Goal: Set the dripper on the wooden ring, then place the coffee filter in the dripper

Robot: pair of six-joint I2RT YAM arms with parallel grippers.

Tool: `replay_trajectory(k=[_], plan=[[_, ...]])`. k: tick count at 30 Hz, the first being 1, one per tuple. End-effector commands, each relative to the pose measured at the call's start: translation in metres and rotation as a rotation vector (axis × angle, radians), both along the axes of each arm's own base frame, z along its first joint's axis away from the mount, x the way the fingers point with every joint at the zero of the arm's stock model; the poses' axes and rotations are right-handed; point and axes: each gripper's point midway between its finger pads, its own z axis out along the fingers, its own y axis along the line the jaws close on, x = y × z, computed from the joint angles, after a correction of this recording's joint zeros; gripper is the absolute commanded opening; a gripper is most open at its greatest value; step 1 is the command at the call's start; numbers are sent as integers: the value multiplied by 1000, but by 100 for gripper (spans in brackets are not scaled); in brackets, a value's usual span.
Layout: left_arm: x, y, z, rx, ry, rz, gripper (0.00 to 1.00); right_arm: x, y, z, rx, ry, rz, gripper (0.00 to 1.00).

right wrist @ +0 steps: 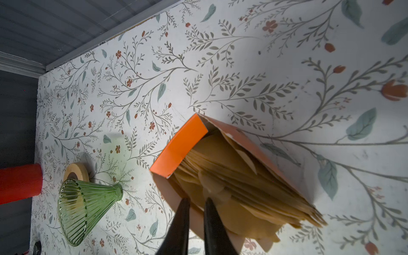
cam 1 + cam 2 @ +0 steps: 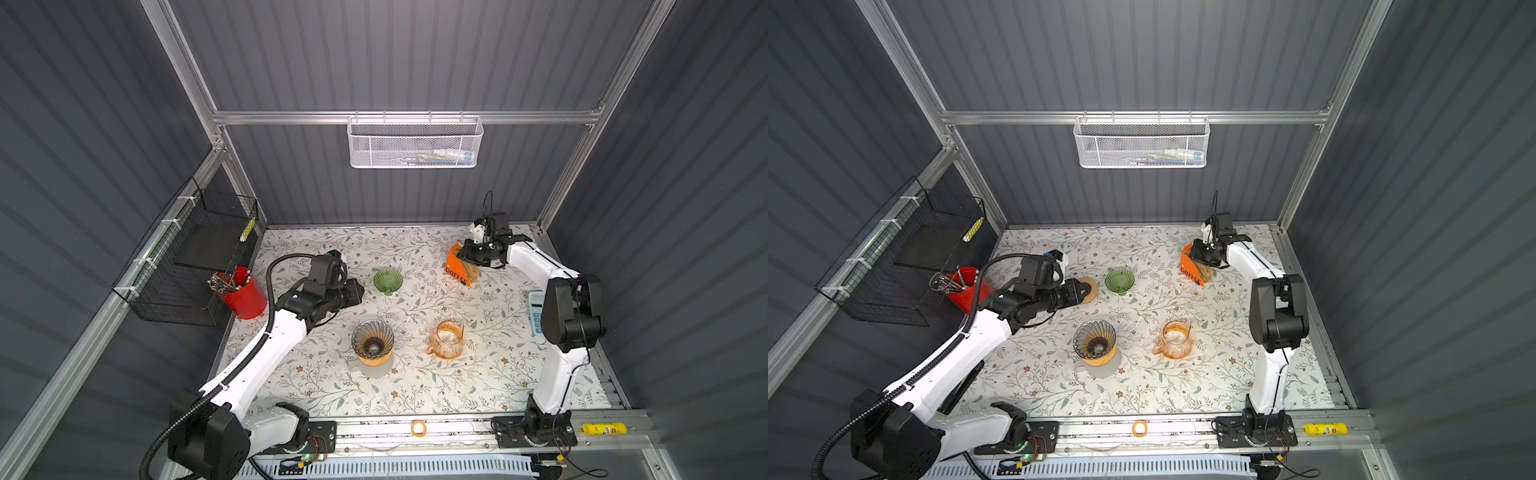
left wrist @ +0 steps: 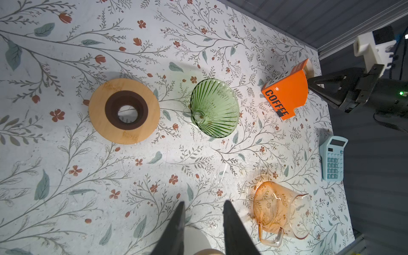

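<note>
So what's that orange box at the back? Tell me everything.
The box is orange card, COFFEE printed in black on one face, with a curved cut-out edge. It stands on the floral table near the far right corner. Its top is open, and a thick stack of brown paper filters fans out. The right gripper has its fingertips, set close together, at the filters; whether it pinches one is unclear.

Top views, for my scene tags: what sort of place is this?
Probably a robot test booth staged for coffee making: aluminium frame, grey panel walls, two arms on a rail, a dripper and filter box on the table.
</note>
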Motion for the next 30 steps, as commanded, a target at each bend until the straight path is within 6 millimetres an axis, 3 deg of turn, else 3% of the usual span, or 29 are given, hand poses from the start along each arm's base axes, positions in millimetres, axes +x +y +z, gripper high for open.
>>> replay_trajectory(k=[1, 30], plan=[[-4, 2, -7, 18, 16, -7, 31, 2, 3, -4, 2, 13, 6, 17], [-5, 2, -10, 20, 20, -7, 31, 0, -5, -8, -55, 17, -9, 21]])
